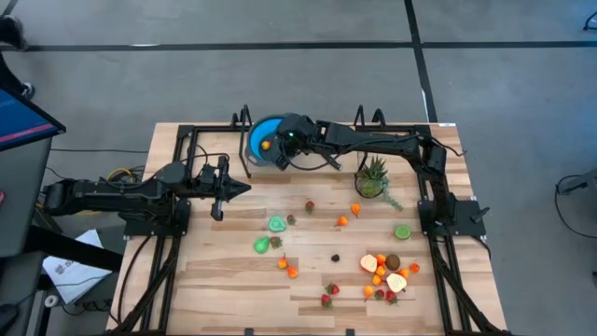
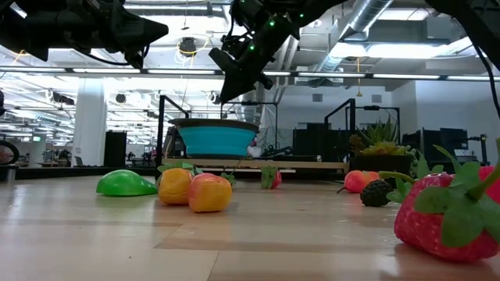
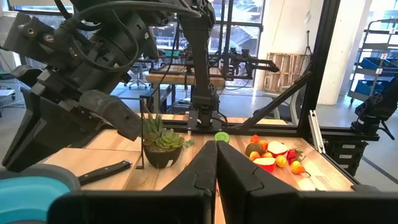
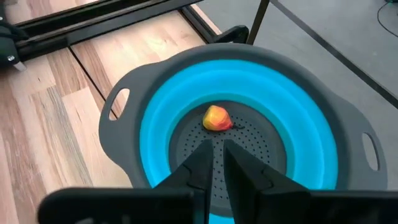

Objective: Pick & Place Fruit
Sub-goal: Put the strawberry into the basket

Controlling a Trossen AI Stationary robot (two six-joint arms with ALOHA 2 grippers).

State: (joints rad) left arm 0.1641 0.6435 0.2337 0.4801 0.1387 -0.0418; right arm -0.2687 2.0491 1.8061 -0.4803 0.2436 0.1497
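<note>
A round blue bowl (image 1: 254, 138) (image 4: 155, 124) stands at the table's far edge, left of centre. One orange-yellow fruit (image 4: 217, 118) lies on its grey perforated bottom. My right gripper (image 4: 216, 152) (image 1: 280, 145) hangs above the bowl, slanting down, shut with nothing between its fingers. The fruit lies just beyond the fingertips, apart from them. Several more fruits lie on the table: green pieces (image 1: 277, 224), a lime (image 1: 402, 231), and a cluster of peach halves, kiwi and strawberries (image 1: 387, 275). My left gripper (image 1: 244, 189) (image 3: 216, 155) waits level at the table's left, shut and holding nothing.
A spiky green plant in a dark pot (image 1: 373, 177) stands right of the bowl, under the right arm. A black frame (image 1: 187, 140) runs along the table's left, far and right sides. In the low view, fruits (image 2: 195, 191) and a large strawberry (image 2: 449, 218) lie close to the near edge.
</note>
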